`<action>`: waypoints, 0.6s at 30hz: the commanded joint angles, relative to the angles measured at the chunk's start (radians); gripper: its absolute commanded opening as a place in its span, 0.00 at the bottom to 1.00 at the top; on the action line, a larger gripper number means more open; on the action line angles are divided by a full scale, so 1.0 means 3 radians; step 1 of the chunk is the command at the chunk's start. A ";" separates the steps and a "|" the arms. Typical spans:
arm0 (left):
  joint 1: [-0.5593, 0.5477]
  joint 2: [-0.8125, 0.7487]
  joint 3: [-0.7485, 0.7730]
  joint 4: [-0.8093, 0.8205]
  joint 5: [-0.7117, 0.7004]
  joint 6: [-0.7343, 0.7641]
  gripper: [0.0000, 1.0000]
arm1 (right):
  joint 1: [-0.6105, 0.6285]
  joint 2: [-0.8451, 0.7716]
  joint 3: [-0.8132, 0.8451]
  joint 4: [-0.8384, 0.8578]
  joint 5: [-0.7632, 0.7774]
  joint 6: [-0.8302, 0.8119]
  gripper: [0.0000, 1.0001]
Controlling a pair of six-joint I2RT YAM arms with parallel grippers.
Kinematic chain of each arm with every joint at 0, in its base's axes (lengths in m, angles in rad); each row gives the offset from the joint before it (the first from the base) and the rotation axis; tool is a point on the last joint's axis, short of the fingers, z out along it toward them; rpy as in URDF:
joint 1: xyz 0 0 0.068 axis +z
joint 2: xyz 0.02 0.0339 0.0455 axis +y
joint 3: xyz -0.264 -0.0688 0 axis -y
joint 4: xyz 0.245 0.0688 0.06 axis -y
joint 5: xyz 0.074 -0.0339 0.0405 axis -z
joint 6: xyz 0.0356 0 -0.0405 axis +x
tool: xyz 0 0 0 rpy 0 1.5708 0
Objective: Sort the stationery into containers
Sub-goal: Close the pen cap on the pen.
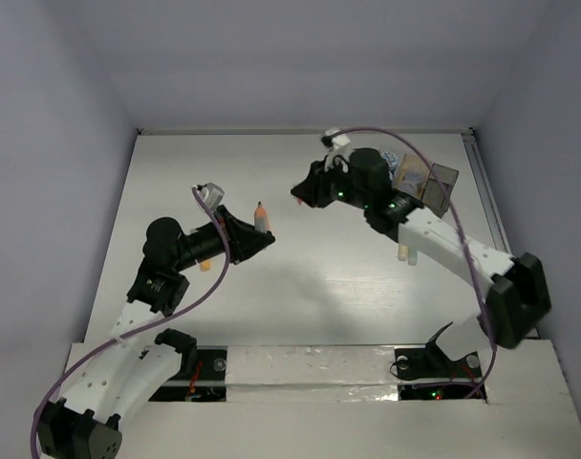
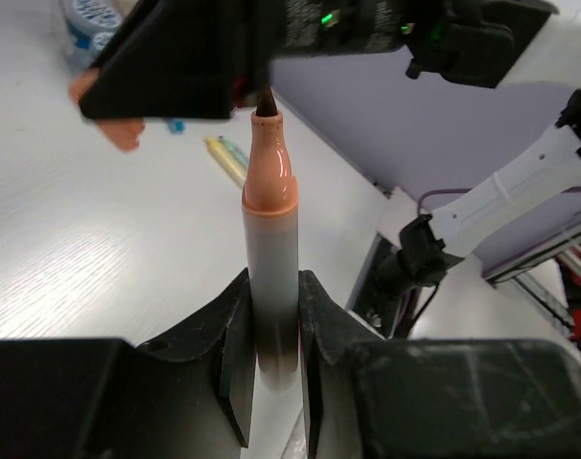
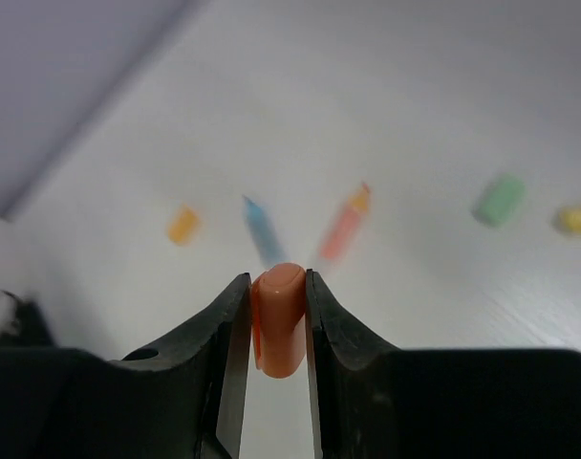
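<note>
Stationery — stubby grey-barrelled marker (image 2: 269,239) with peach-orange collar and dark bare tip, uncapped. Clenched at lower barrel between both fingers of black left gripper (image 2: 271,296). In top view near the middle of white table (image 1: 348,287), slightly toward 10 o'clock, tip end pointing to 12 o'clock.

Small orange plastic cap (image 3: 278,320) pinched tight between fingers of black right gripper (image 3: 278,287), rounded end outward. In top view at roughly 3 o'clock from marker tip, close by. In left wrist view to the left of the tip — gap between them.

Translucent amber-brown rectangular box (image 1: 417,182) and translucent smoky-grey rectangular box (image 1: 446,182) side by side at 2 o'clock of table, just behind right arm. Round blue-white patterned roll (image 1: 391,161) just beside amber-brown box, at its 11 o'clock.

Loose items on table:
- two pale short markers (image 1: 406,253) side by side at 3 o'clock, just beside right forearm; colours unclear from above
- small orange piece (image 1: 205,265) at 9 o'clock, next to left arm
- yellow short marker (image 2: 228,158) lying flat, tiny blue bit (image 2: 176,125) near it
- green piece (image 3: 499,199) and yellow piece (image 3: 577,218) in right wrist view, blurred
</note>
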 commanded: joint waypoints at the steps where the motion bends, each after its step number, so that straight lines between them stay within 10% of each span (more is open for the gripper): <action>1: 0.0017 0.0038 -0.0061 0.0848 0.0348 -0.0478 0.00 | -0.0021 -0.0469 -0.0464 0.1651 -0.0562 0.0909 0.06; 12: 0.0017 0.0340 0.0056 0.1437 0.0736 -0.0877 0.00 | -0.0021 -0.0358 -0.0844 0.4253 -0.0864 0.2571 0.04; 18: 0.0017 0.0320 -0.0015 0.1596 0.0747 -0.0989 0.00 | 0.0010 -0.0348 -0.0874 0.4439 -0.0644 0.2613 0.04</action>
